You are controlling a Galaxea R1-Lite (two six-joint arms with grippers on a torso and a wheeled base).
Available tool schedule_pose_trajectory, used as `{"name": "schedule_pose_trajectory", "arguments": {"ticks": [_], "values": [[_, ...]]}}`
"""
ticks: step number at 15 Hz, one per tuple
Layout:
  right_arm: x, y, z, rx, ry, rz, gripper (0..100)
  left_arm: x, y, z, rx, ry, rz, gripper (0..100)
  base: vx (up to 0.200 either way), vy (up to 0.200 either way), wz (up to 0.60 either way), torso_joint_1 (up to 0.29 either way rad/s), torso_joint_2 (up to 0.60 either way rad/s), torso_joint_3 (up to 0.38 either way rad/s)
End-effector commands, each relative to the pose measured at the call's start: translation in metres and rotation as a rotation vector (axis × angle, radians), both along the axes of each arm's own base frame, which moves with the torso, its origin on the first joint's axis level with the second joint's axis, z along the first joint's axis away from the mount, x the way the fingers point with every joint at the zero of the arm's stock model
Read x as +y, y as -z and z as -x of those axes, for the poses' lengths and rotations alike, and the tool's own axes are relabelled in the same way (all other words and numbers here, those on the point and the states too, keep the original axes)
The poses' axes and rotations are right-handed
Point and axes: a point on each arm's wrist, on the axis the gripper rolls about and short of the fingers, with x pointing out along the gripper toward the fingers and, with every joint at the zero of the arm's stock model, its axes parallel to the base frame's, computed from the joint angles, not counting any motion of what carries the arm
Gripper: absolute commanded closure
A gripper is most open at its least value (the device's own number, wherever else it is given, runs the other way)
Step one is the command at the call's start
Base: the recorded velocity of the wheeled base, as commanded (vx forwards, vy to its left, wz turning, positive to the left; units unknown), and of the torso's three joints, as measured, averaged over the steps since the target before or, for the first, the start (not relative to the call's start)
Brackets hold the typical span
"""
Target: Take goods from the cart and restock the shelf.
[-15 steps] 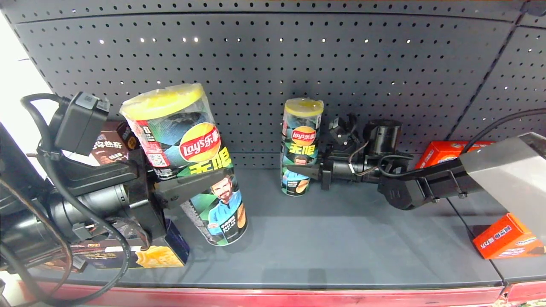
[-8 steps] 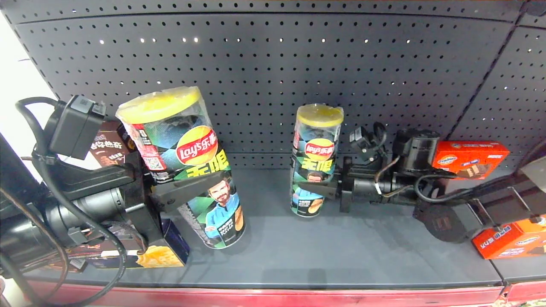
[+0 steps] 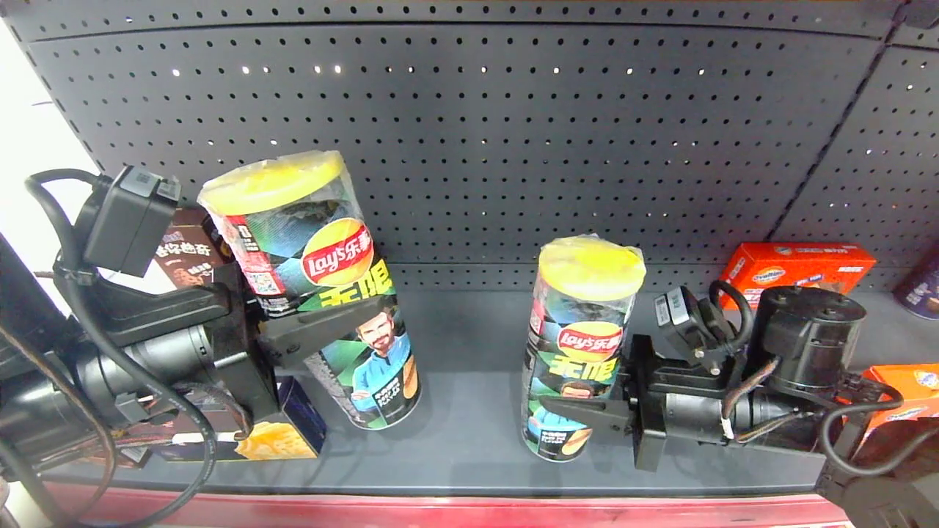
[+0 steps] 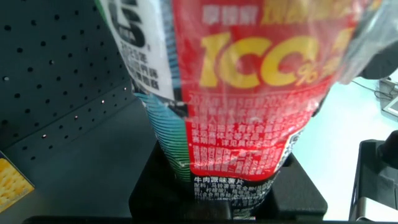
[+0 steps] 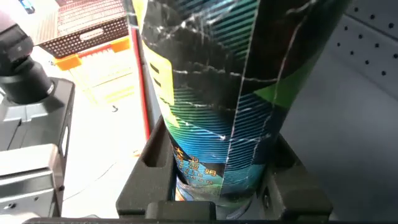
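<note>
Two tall chip cans with yellow lids are in my grippers over the dark shelf (image 3: 469,411). The left can (image 3: 315,286) leans to the left, its base close to the shelf at the left. My left gripper (image 3: 330,323) is shut on its middle, and up close its red and green label (image 4: 249,93) rises from the dark jaws. The right can (image 3: 579,345) stands upright near the shelf's front edge with my right gripper (image 3: 565,403) shut on its lower half. The right wrist view has this can (image 5: 230,93) between the black fingers (image 5: 149,162).
A perforated panel (image 3: 469,147) backs the shelf. A brown box (image 3: 187,253) and a blue-and-yellow box (image 3: 282,433) lie by the left arm. Orange boxes (image 3: 799,265) (image 3: 910,385) sit at the right. The red front lip (image 3: 440,510) bounds the shelf; bare shelf lies between the cans.
My right gripper has carried its can from the back of the shelf forward and to the right, toward the front edge. The left gripper and its can have barely shifted.
</note>
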Motion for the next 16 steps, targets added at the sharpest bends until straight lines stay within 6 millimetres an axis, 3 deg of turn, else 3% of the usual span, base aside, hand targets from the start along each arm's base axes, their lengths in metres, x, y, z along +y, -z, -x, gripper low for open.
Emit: {"name": "schedule_pose_trajectory", "arguments": {"ticks": [1,5,14,15,16], "values": [[-0.001,0.006,0.003,0.015,-0.003,0.010,100,0.000,0.000,0.000,0.002,0.000,0.000,100,0.000,0.000,0.00,0.000,0.00,0.000],[0.003,0.023,-0.009,0.022,0.003,0.016,100,0.000,0.002,0.001,0.006,0.000,-0.002,100,0.000,0.000,0.00,0.000,0.00,0.000],[-0.006,0.034,-0.014,0.024,0.028,0.045,100,0.000,0.001,0.001,0.005,0.000,-0.001,100,0.000,0.000,0.00,0.000,0.00,0.000],[-0.008,0.036,-0.013,0.024,0.028,0.052,0,0.000,0.001,0.001,0.005,0.000,-0.001,100,0.000,0.000,0.00,0.000,0.00,0.000],[-0.010,0.037,-0.009,0.026,0.029,0.059,0,0.000,0.001,0.001,0.005,0.000,-0.001,100,0.000,0.000,0.00,0.000,0.00,0.000]]}}
